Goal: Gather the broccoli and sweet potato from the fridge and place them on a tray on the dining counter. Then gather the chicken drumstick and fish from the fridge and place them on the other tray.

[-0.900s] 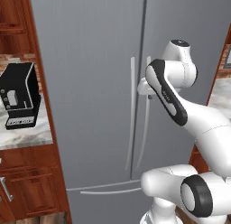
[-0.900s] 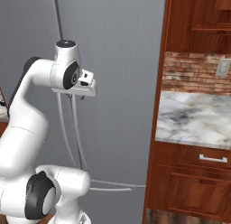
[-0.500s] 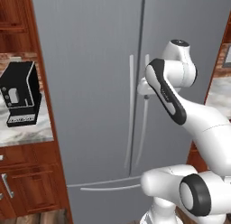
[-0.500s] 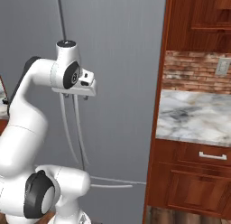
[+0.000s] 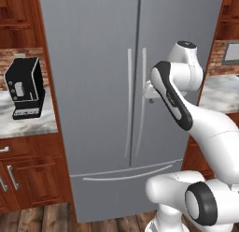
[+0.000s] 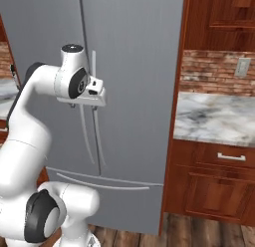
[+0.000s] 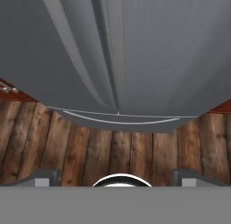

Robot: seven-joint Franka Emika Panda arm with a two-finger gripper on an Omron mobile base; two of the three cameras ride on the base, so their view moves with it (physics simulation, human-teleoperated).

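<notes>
- Left base view: the fridge stands shut between wooden cabinets, its two vertical door handles side by side at the centre seam. The gripper sits just right of the right-hand handle, mostly hidden behind the forearm. A black coffee machine rests on the marble counter to the left.
- Right base view: the gripper hangs in front of the handles, well clear of the fridge front; its fingers are too small to read here.
- Hand view: the two finger tips stand wide apart with nothing between them, pointing down the fridge front toward the freezer drawer handle and the wooden floor.
</notes>
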